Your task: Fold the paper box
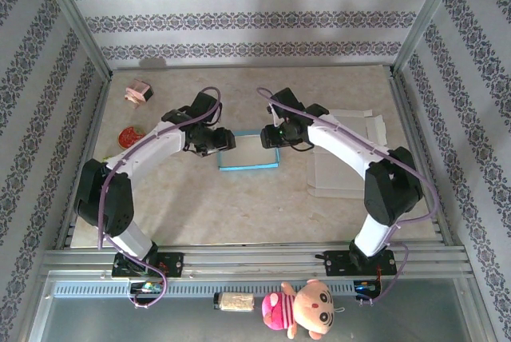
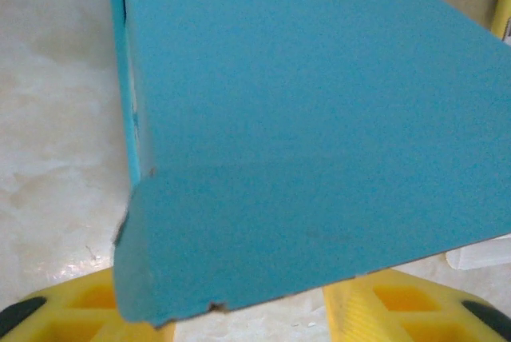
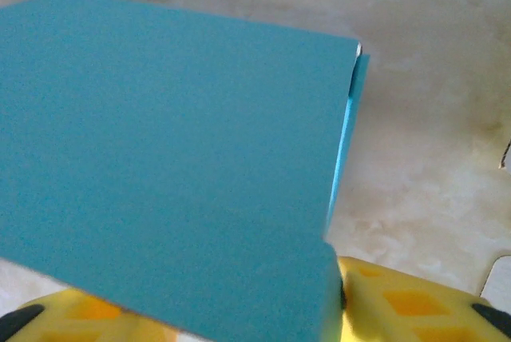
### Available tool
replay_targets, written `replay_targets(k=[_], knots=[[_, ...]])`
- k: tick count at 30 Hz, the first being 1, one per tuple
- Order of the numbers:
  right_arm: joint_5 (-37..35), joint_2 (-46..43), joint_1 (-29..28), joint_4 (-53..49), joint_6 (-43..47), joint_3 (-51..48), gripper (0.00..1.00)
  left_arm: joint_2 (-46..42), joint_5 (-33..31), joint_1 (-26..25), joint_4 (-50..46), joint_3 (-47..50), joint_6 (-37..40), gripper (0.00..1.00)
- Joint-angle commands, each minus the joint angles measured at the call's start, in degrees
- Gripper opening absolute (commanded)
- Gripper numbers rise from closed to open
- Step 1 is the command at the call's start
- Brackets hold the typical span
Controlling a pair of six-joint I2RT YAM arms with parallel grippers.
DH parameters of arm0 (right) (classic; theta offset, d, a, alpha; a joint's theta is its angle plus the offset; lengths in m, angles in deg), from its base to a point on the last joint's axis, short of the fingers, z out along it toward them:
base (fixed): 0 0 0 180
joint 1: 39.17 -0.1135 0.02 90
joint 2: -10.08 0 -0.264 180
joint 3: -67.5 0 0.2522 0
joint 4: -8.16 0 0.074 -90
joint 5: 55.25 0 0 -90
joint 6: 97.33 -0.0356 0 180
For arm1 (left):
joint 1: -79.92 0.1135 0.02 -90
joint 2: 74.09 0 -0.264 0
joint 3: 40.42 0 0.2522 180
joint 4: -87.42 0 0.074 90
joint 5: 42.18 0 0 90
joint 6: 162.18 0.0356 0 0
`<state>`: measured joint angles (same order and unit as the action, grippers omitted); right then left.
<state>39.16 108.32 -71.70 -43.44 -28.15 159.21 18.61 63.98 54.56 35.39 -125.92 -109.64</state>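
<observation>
Because the paper box is thin blue card, treat it as very light, springy along its creases and easy to dent or tear. Its matte face is judged not slippery in a grip, yet it will likely slide on the smooth table if pushed from one side alone. Nearest in the left wrist view, the left gripper stands with its yellow fingers partly spread, and a creased flap of the box, frayed at one corner, lies across the gap between them. No pad is seen pressing the card, so the jaws read as open with nothing clamped. The right gripper is in the same condition: fingers apart, box panel across the gap, no grip evident. Farther out in both wrist views, a narrow strip of the same card runs along the panel's outer edge. Recommended hold: pinch a flap or wall close beside a crease, at opposite ends, with light force. In the top view the arm bases sit at the near table edge, both arms reach forward and bend inward, and the wrists face each other across the box, which lies at the table's centre between the two grippers.
</observation>
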Motion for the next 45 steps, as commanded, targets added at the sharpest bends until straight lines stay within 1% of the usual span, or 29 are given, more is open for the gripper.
replay_targets(k=[1, 4, 9, 12, 16, 19, 20, 21, 22, 24, 25, 28, 30, 33, 34, 35, 37, 40, 43, 45], knots=[[0.12, -2.95, -0.68, 0.23, -0.25, -2.37, 0.57, -1.71, -1.69, -1.47, 2.83, 2.32, -2.32, 0.56], [0.29, -4.93, -0.95, 0.14, -0.36, -3.87, 0.62, -2.72, -1.84, -2.23, 3.44, 3.43, -2.87, 0.61], [1.69, -9.57, -1.19, -0.72, -1.18, -4.7, 0.69, -6.11, -3.51, -3.83, 1.7, 3.68, -2.89, 0.65], [2.65, -13.44, -1.22, -1.41, -1.19, -4.5, 0.74, -10.19, -5.62, -5.24, -0.82, 3.5, -3.19, 0.68], [0.4, -17.38, -0.83, -2.39, -1.4, -2.46, 0.76, -16.56, -7.96, -6.27, -3.84, 1.42, -3.86, 0.71], [-0.64, -17.52, 1.19, -1.14, -2.67, 0.23, 0.77, -17.93, -12.46, -5.75, -4.45, -2.1, -2.17, 0.7], [-0.55, -16.55, 2.18, -1.05, -3.01, 1.47, 0.78, -17.31, -13.74, -4.96, -4.68, -3.43, -1.28, 0.7], [-0.2, -14.84, 3.32, -1.24, -3.3, 3.13, 0.77, -16.16, -14.01, -3.07, -4.65, -4.81, -0.6, 0.7], [0.78, -12.81, 4.26, -1.44, -3.31, 4.8, 0.76, -14.43, -12.59, -0.81, -3.87, -5.82, -0.22, 0.7], [2.04, -8.89, 5.56, -1.47, -3.09, 7.14, 0.74, -10.56, -7.47, 3.36, -1.81, -7.42, 0.15, 0.7], [2.56, -7.0, 5.88, -1.57, -2.87, 8.09, 0.73, -8.31, -5.25, 4.69, -1.0, -8.39, 0.44, 0.71], [3.58, -2.37, 6.3, -2.21, -2.32, 9.49, 0.73, -2.09, -0.27, 6.06, -0.91, -11.48, 2.26, 0.73], [4.26, -0.37, 6.19, -1.85, -1.26, 8.71, 0.72, 0.71, 2.15, 6.12, -0.41, -11.72, 2.9, 0.75], [5.32, 1.82, 5.91, -1.19, -0.21, 6.7, 0.66, 2.68, 2.25, 6.24, 0.85, -9.25, 3.17, 0.76], [5.85, 2.42, 5.82, -1.03, 0.11, 5.97, 0.63, 2.89, 1.61, 6.21, 1.29, -7.89, 3.34, 0.75], [6.05, 2.82, 5.69, -0.88, 0.25, 5.09, 0.6, 2.92, 1.16, 6.32, 1.83, -6.62, 3.35, 0.72], [6.32, 2.97, 5.4, 0.34, 0.3, 2.8, 0.53, 2.76, 1.1, 6.53, 3.32, -3.65, 3.05, 0.63], [7.73, 2.88, 5.15, 3.04, -0.63, -0.88, 0.43, 2.66, 3.33, 6.56, 6.31, 0.2, 2.15, 0.49], [9.03, 3.14, 4.81, 5.62, -1.81, -3.83, 0.39, 2.96, 6.95, 6.56, 11.57, 4.58, -0.21, 0.4], [9.23, 3.67, 4.5, 7.19, -2.8, -5.48, 0.38, 3.48, 8.41, 6.59, 14.4, 7.67, -1.52, 0.38]])
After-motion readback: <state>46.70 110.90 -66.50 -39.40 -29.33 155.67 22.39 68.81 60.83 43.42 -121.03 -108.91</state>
